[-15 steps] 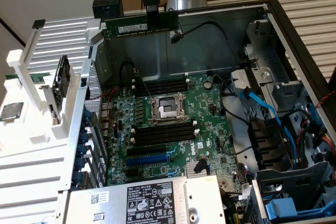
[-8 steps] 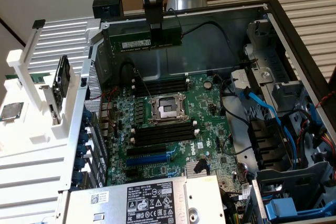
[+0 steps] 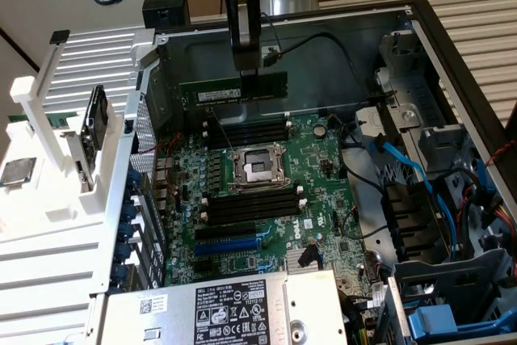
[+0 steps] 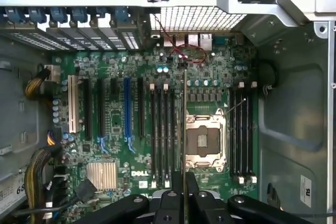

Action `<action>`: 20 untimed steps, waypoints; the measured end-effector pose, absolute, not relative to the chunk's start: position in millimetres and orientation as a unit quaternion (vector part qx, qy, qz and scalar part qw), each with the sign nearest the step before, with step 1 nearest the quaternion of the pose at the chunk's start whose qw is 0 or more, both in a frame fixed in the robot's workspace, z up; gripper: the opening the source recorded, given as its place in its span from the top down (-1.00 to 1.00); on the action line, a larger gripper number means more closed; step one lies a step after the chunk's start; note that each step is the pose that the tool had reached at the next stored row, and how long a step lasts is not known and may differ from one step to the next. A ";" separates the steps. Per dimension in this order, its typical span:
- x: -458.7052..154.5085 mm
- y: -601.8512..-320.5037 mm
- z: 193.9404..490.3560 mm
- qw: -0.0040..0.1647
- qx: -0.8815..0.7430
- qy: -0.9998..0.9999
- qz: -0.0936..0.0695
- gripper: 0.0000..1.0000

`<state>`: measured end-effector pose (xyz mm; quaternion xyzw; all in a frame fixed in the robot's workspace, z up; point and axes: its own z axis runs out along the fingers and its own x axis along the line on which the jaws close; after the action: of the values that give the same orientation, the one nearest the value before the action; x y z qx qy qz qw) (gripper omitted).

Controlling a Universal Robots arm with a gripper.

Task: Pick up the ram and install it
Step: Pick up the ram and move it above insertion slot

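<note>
The ram (image 3: 234, 88) is a long green stick with a pale label, hanging level and on edge above the motherboard (image 3: 323, 199) near the case's back wall. My gripper (image 3: 246, 70) is shut on its upper edge near the middle. In the wrist view the ram (image 4: 184, 124) is a thin edge-on line running out from my gripper (image 4: 184, 182). That line lies between one bank of black memory slots (image 4: 163, 129) and the processor socket (image 4: 205, 140). In the exterior view the ram hovers above the far bank of slots (image 3: 246, 131), apart from them.
A second slot bank (image 3: 250, 204) lies on the near side of the socket (image 3: 258, 169). Blue and black cables (image 3: 404, 163) and drive bays crowd the exterior view's right. The power supply (image 3: 234, 309) sits in front. A white rack (image 3: 48, 159) stands outside at the left.
</note>
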<state>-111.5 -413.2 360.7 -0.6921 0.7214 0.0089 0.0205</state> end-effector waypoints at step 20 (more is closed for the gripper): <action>-100.4 -416.9 321.9 0.021 -0.697 0.717 0.009 0.73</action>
<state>-100.4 -416.9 321.9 -0.6966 0.7171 0.0093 0.0207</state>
